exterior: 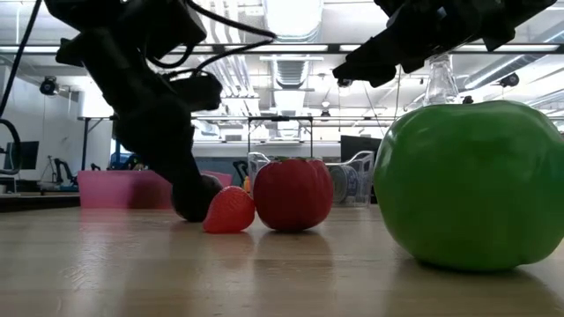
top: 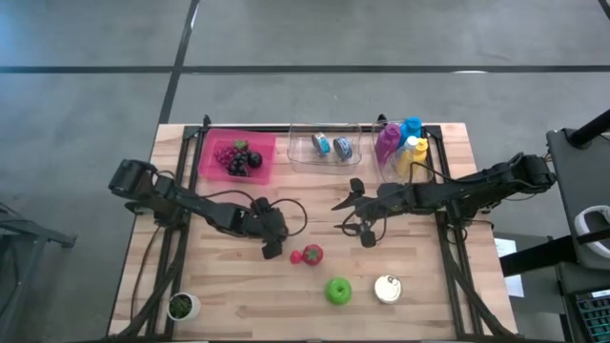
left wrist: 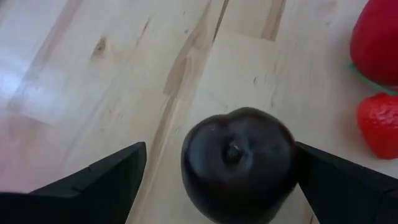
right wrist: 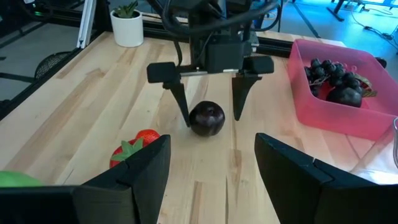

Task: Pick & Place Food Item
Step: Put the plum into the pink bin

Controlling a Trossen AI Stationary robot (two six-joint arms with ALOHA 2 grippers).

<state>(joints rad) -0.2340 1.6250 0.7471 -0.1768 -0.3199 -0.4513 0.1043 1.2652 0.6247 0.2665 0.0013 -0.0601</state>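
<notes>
While the left gripper (right wrist: 210,84) stands low over the middle of the table with its fingers spread wide, a dark plum (left wrist: 239,163) sits on the wood between them, close against one finger and clear of the other, so the grasp looks about to be made rather than done. Judged from this, the step in hand is the pick; the next move calls for the fingers to close squarely on the round, smooth fruit without rolling it into the strawberry (top: 294,255) and tomato (top: 312,253) just to its right, then a carry, probably to the pink bin (top: 211,160) at the far left, which already holds dark fruit. The right gripper (top: 357,213) hovers right of centre, its fingers parted on nothing. Both wrist views show both left fingers straddling the plum; from above the arm hides it, and the low view is largely filled by the green apple (exterior: 471,182).
</notes>
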